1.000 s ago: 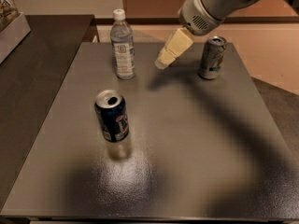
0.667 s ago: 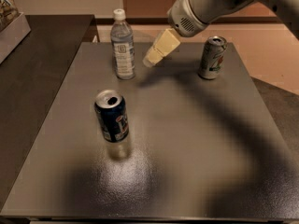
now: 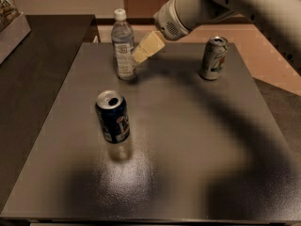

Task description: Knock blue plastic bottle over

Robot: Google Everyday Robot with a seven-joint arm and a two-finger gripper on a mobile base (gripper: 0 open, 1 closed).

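The blue plastic bottle (image 3: 123, 46) stands upright at the back left of the dark table (image 3: 188, 140). It is clear and bluish with a white cap and a pale label. My gripper (image 3: 141, 54) reaches in from the upper right on a white arm. Its cream-coloured fingertips are right at the bottle's right side, about at label height, touching or nearly touching it.
A dark blue soda can (image 3: 113, 117) stands upright at the table's left centre. A green-and-white soda can (image 3: 214, 58) stands at the back right. A lower dark surface (image 3: 33, 79) lies to the left, with a box edge (image 3: 11, 22) at the far left.
My gripper has moved left across the back of the table, from near the green-and-white can to the bottle's right side. The bottle and both cans still stand where they were.
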